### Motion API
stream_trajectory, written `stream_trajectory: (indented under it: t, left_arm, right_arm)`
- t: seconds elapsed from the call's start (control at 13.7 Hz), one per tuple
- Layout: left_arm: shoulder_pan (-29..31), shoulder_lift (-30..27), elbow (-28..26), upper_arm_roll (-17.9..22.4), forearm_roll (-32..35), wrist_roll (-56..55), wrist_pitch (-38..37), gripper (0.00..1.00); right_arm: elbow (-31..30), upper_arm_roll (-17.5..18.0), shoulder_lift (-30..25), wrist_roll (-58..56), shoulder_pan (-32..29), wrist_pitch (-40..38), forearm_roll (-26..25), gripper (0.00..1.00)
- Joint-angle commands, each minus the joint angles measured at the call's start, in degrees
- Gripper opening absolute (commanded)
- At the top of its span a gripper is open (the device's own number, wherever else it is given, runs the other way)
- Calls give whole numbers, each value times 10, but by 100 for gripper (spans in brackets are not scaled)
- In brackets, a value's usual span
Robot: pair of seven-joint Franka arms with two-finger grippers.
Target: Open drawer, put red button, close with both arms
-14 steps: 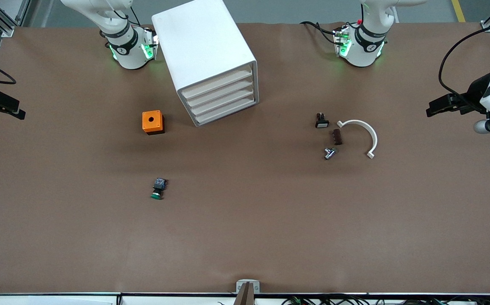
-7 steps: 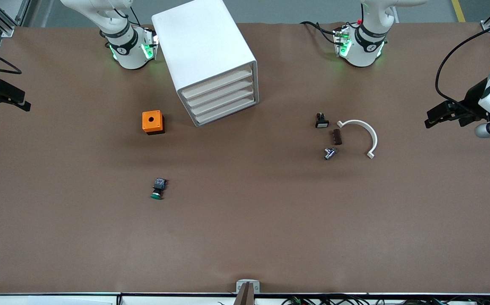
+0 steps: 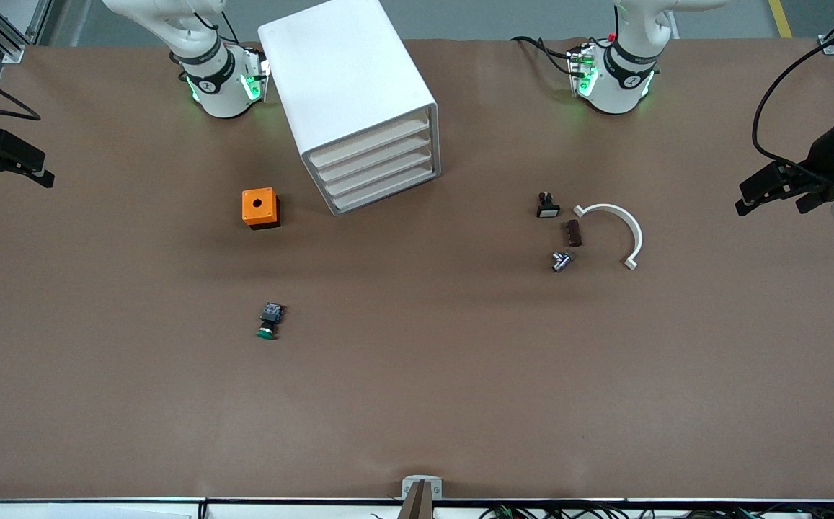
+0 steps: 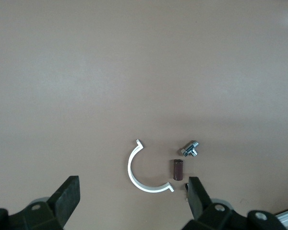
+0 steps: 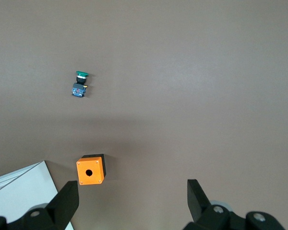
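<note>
Brown table, white boxy cabinet with uppermost drawer shut, no red button visible, left gripper and right gripper spread, empty, over opposite table ends.

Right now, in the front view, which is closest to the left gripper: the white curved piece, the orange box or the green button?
From the left gripper:
1. White curved piece, at the left arm's end.
2. Orange box, beside the cabinet.
3. Green button, nearer the front camera than the box; these last two are nearly tied.

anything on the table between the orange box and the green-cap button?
Nothing: in the front view the stretch from the orange box to the green-cap button is bare brown table. The right wrist view shows the same.
</note>
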Motion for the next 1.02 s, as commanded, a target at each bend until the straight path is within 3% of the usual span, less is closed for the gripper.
stream_trajectory:
  t: [0.0, 0.95]
  left_arm:
    - [1, -3, 18, -20, 20, -6, -4, 99]
    - [7, -3, 42, -28, 16, -28, -28, 99]
  right_arm:
    - [-68, -1, -57, -5, 1, 24, -2, 100]
    - [-65, 1, -59, -16, 1, 19, -16, 100]
